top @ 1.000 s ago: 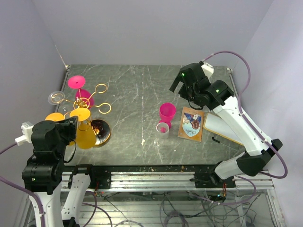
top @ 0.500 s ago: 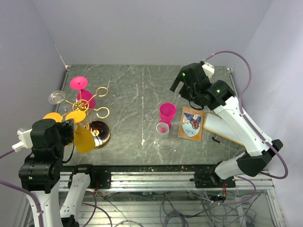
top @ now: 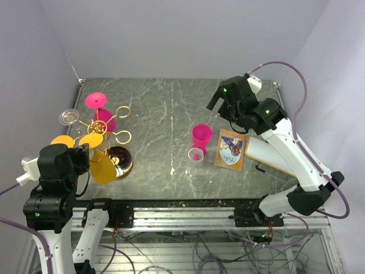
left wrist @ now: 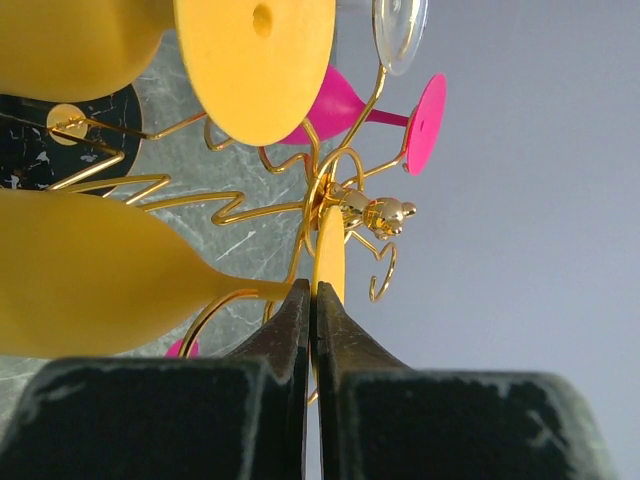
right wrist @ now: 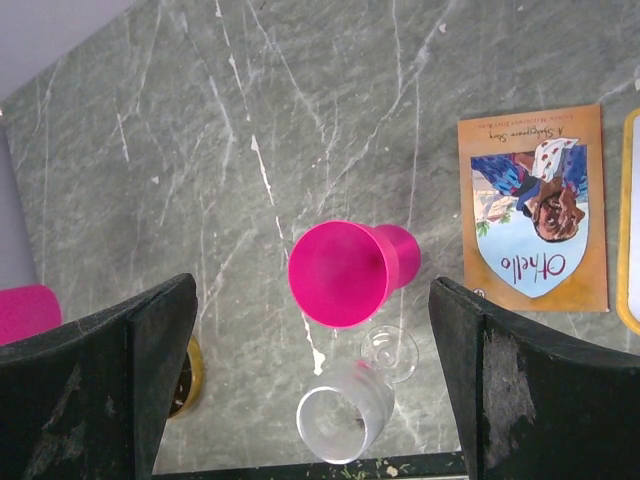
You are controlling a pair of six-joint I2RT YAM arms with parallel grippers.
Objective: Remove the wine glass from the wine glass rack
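Left hand (left wrist: 311,300) clenched on yellow wine glass (left wrist: 90,270) foot; foot prob not yet clear of wine glass rack (left wrist: 345,205), so you gotta pull it out. Right hand (right wrist: 312,300) spread, empty.

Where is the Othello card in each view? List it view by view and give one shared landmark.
Top external: card lies right of centre on the table.
Left wrist: not in it.
Right wrist: card at the upper right, its lettering upside down.
Landmark: the pink cup stands just left of the card in both views that show it.
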